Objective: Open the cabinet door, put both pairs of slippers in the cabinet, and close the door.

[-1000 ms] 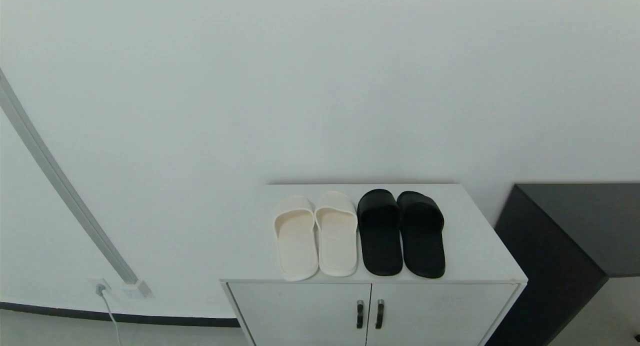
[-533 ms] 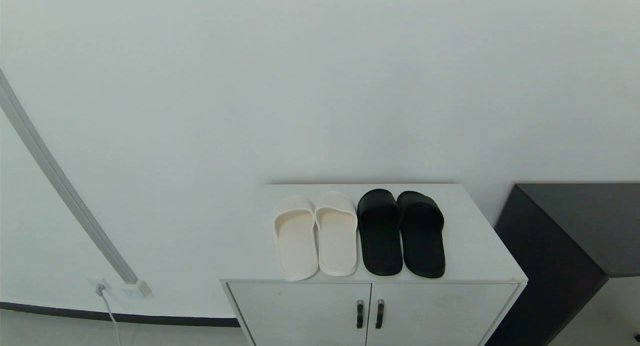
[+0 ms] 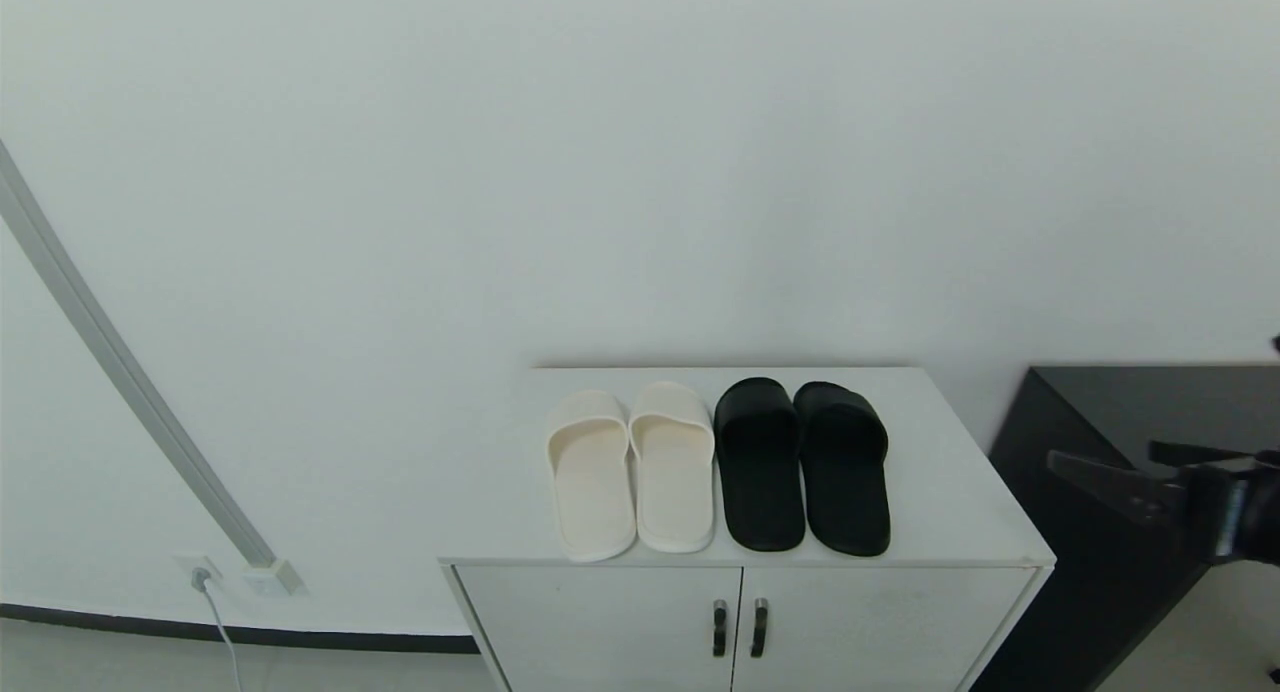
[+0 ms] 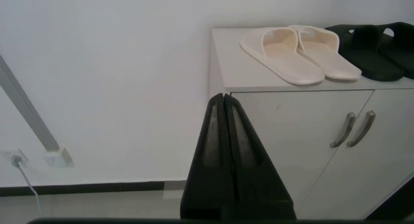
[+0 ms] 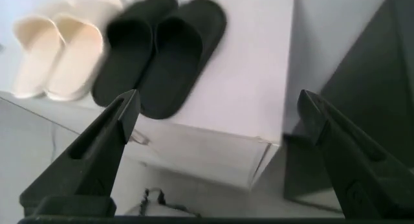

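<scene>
While cabinet [image 3: 600,622] sits shut, slippers [image 3: 760,472] on top

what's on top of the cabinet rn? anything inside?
On top of the cabinet: a white pair of slippers and a black pair, side by side. Both doors are shut, so the inside is hidden.

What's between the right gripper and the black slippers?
Nothing in the way. In the head view, only bare cabinet top lies between the open right gripper and the black slippers; the right wrist view agrees.
</scene>
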### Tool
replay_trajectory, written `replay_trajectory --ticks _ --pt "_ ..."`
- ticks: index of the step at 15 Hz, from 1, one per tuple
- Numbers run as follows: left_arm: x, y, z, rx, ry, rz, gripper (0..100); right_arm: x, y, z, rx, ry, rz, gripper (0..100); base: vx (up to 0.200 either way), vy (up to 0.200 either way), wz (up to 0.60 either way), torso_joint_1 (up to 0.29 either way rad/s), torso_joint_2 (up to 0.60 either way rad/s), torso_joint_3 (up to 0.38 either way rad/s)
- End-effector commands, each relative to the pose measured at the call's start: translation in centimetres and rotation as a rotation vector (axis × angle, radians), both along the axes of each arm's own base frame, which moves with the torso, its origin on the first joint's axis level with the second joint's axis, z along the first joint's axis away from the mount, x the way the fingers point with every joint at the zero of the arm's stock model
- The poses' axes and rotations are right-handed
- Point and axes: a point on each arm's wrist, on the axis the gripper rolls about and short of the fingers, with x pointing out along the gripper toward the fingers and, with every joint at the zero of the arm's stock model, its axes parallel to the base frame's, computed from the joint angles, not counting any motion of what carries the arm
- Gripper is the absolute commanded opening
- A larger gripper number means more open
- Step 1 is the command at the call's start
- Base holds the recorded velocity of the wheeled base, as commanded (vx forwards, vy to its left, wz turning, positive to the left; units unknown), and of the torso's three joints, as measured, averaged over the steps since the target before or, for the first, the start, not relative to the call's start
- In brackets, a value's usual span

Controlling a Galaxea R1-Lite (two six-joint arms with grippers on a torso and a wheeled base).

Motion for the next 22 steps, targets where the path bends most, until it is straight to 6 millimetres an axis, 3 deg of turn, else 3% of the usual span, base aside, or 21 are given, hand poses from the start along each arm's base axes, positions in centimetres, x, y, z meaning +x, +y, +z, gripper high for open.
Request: replay_trajectory --ticks 1,3,8,10,17,22 --pt "0.0 0.0 0.0 -0.002 0.001 0.0 0 3.6 4.5 -0.5 0.0 0.068 0.049 100 0.0 0.0 0.0 0.0 0.0 0.0" --pt "0.0 0.0 0.0 -0.002 0.001 0.0 0 4.8 7.0 -0.7 -0.002 0.046 0.054 100 0.0 0.0 0.0 0.0 0.0 0.0" --pt "0.0 0.0 0.0 0.012 0.0 -0.003 0 4.9 12.7 -2.8 -0.061 0.081 0.018 100 0.0 0.0 0.0 0.0 0.0 0.0" --pt "0.0 0.0 0.0 0.012 0.0 -0.003 0 5.9 13.9 -3.5 -0.033 0.077 -0.015 100 0.0 0.0 0.0 0.0 0.0 0.0" --pt "0.0 0.0 0.0 0.012 0.002 -0.005 0 10.3 17.2 -9.0 -0.034 0.002 -0.161 100 0.0 0.0 0.0 0.0 0.0 0.0" --pt "0.0 0.0 0.0 0.012 0.0 -0.005 0 12.3 18.3 -11.0 -0.04 0.001 -0.189 100 0.0 0.0 0.0 0.0 0.0 0.0"
